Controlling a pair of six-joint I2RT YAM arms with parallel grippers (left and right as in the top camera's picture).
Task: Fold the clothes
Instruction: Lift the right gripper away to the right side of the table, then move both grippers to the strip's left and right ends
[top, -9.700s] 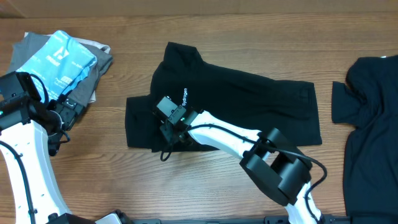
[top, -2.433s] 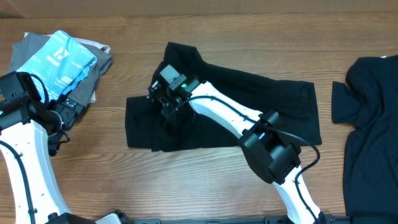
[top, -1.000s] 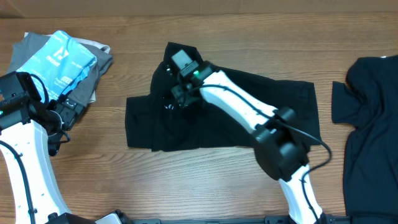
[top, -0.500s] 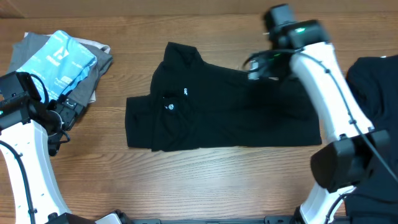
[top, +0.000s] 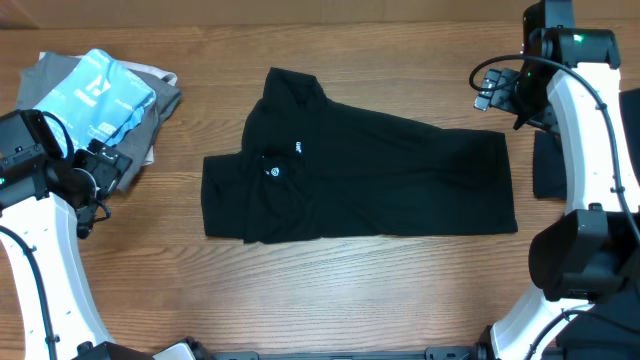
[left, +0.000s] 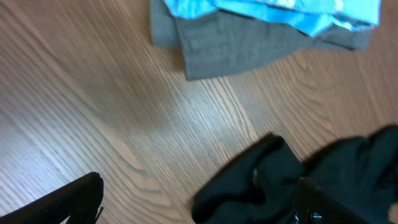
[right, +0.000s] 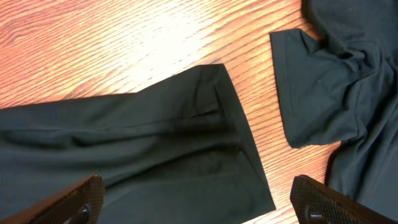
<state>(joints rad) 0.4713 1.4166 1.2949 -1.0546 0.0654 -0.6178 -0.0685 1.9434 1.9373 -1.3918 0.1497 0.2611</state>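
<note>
A black T-shirt (top: 360, 180) lies partly folded in the middle of the wooden table, with small white lettering (top: 298, 148) near its left part. My right gripper (top: 497, 92) hangs open above the table, just beyond the shirt's far right corner, holding nothing. In the right wrist view this gripper (right: 202, 208) spans the shirt's hemmed end (right: 155, 143). A second black T-shirt (right: 336, 93) lies right of it, its sleeve (top: 548, 165) showing beside my right arm. My left gripper (top: 103, 165) stands open at the far left. In its wrist view it (left: 199, 211) is empty over bare wood beside black cloth (left: 261, 183).
A pile of grey clothes (top: 150, 110) with a light-blue packet (top: 90, 90) on top sits at the back left, close to my left gripper. The same grey cloth (left: 249, 43) fills the top of the left wrist view. My right arm (top: 590, 180) crosses the right edge.
My right gripper has opened, let go of the shirt's left part and swung to the far right corner. The shirt stays as it was laid. The left arm has barely moved.
</note>
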